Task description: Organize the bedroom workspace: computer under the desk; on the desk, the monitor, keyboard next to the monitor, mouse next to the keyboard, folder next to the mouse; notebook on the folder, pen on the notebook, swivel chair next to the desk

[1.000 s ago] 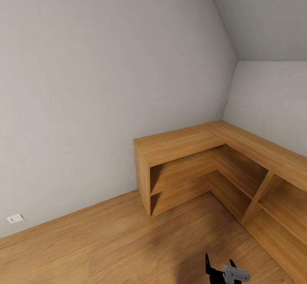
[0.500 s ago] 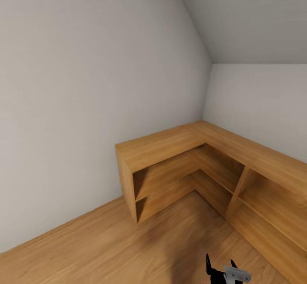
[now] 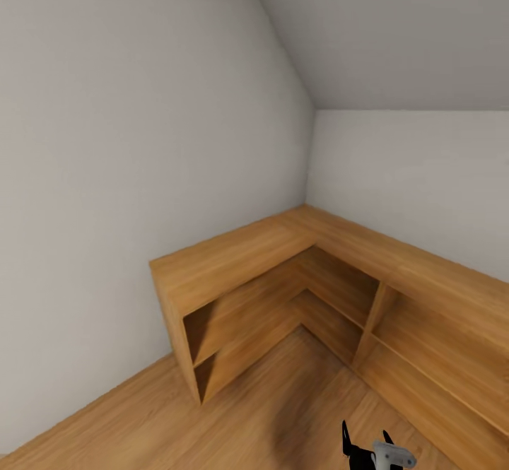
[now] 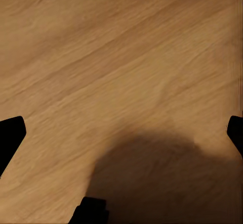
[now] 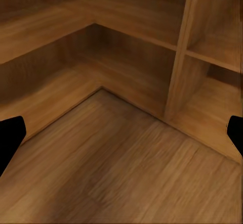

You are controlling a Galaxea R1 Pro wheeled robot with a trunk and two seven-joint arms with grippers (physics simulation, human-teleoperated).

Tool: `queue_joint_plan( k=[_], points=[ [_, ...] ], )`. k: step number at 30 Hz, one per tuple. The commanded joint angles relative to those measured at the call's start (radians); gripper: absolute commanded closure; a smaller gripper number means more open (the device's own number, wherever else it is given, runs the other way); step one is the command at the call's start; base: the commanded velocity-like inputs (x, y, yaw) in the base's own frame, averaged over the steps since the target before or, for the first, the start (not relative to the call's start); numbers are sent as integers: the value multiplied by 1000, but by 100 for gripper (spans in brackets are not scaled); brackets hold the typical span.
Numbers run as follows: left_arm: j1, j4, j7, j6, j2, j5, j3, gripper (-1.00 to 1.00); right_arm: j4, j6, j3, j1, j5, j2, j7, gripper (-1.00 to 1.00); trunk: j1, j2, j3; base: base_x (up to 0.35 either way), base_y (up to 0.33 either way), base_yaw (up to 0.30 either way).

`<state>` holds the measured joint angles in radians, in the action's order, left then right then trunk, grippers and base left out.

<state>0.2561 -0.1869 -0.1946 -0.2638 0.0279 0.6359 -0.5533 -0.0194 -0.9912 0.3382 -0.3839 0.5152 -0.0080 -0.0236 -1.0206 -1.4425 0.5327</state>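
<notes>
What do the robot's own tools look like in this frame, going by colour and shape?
In the head view, the right tool has two slim, pointed black fingers rising from a black body, with a small pale grey block fixed beside them. In each wrist view, the left tool and right tool show plain black fingertips at the frame edges. No cables or markings are visible.
</notes>
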Motion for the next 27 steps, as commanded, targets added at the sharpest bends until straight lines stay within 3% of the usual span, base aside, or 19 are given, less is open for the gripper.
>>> queue_joint_plan(
  k=[1, 9, 27],
  points=[
    [0, 0, -6, -3, 0, 5, -9, -100, -2, -3, 8, -1, 5, 0, -2, -100, -1, 0, 0, 321, 0, -270],
    [0, 0, -6, -4, 0, 5, -9, -100, -2, -2, 8, -1, 5, 0, -2, -100, -1, 0, -8, 269, 0, -270],
    [0, 0, -6, -5, -2, 5, -9, -100, -2, -2, 8, -1, 5, 0, -1, -100, -1, 0, -25, 21, 0, -269]
  ],
)
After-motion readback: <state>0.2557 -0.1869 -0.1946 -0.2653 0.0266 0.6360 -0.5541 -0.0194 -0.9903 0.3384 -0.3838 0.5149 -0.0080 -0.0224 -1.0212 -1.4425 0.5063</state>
